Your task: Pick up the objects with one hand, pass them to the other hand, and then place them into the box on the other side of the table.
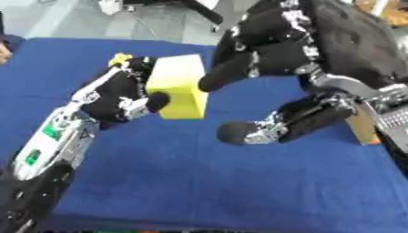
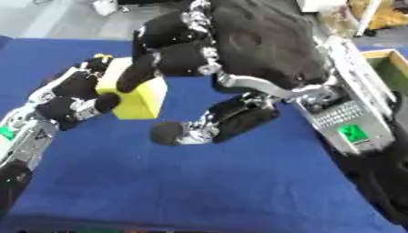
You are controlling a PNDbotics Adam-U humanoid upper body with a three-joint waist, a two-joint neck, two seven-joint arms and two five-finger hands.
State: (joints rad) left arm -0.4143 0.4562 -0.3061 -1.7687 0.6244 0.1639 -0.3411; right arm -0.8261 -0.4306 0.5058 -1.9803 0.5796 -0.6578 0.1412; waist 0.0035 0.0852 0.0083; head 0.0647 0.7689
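Yellow block (image 1: pixel 179 86) held by left hand (image 1: pixel 119 98), box (image 2: pixel 390 63) apart.

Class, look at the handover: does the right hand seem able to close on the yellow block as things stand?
Not yet. The right hand only has a finger in front of the yellow block, which the left hand holds up above the blue table with its right side uncovered.

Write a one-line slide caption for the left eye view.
Left hand holds yellow block above blue table as right hand hovers near it.
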